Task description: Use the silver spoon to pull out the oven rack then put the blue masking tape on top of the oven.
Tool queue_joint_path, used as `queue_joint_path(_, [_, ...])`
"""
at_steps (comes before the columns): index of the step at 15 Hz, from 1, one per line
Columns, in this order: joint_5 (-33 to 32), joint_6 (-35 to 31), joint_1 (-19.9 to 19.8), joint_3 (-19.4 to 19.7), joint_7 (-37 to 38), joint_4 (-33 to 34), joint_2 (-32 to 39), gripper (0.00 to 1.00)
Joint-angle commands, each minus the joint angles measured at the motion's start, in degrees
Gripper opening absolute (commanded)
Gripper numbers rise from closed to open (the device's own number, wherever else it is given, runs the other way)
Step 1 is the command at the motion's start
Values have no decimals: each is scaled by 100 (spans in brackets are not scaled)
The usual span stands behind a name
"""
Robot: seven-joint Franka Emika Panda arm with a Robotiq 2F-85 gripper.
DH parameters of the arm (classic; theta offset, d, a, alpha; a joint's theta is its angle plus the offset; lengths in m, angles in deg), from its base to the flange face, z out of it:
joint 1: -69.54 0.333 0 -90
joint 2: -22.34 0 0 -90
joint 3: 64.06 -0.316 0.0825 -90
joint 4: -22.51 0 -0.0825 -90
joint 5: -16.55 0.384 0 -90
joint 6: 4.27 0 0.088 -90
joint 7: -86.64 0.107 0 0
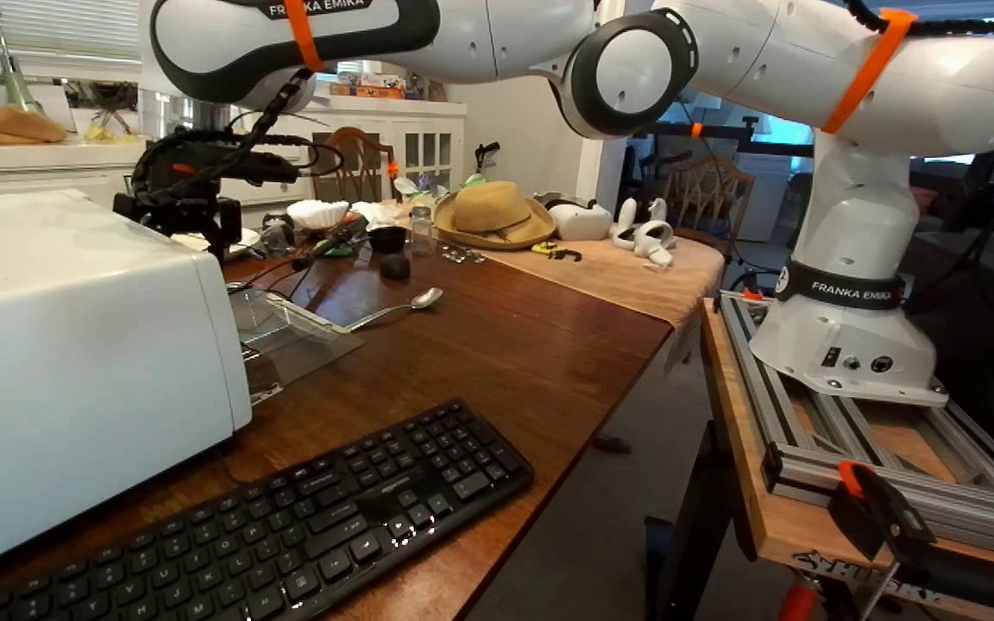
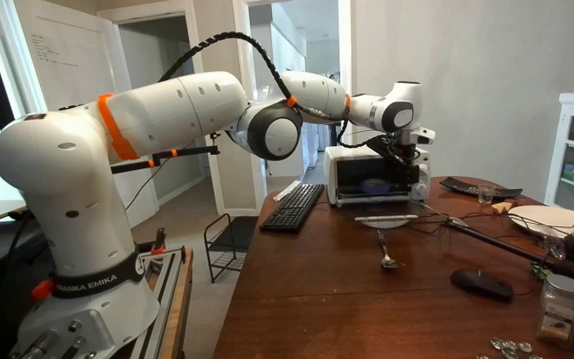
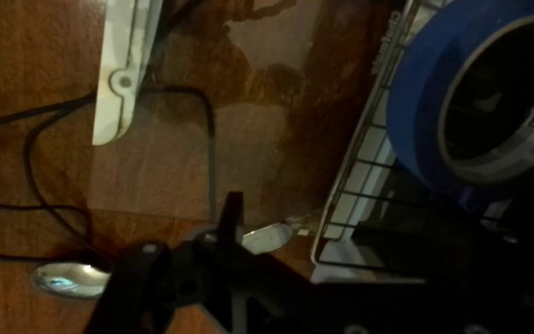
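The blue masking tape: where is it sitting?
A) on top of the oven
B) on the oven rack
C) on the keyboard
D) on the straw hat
B, as the wrist view shows the blue masking tape resting on the oven rack, and in an exterior view it appears inside the oven.

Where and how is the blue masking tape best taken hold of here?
The blue masking tape is probably best pinched across the ring's front wall, between hole and outer face, coming through the open front of the oven. It lies flat on the oven rack with its hole upward, and it shows inside the oven's opening, so the roof likely hinders a straight drop.
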State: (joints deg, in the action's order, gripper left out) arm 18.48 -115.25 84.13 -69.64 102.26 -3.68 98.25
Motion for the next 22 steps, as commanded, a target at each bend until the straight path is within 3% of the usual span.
queue_joint_path(1, [454,316,-223,-346,-600,104,234,100])
queue_joint_path(9, [1053,18,-534,-808,-1414,196,524,100])
queue_joint_path(17, [1288,-634,-576,-1071,-1975,91,477,100])
queue_joint_path(22, [1423,-394,-572,-1235,-2087,120,601,100])
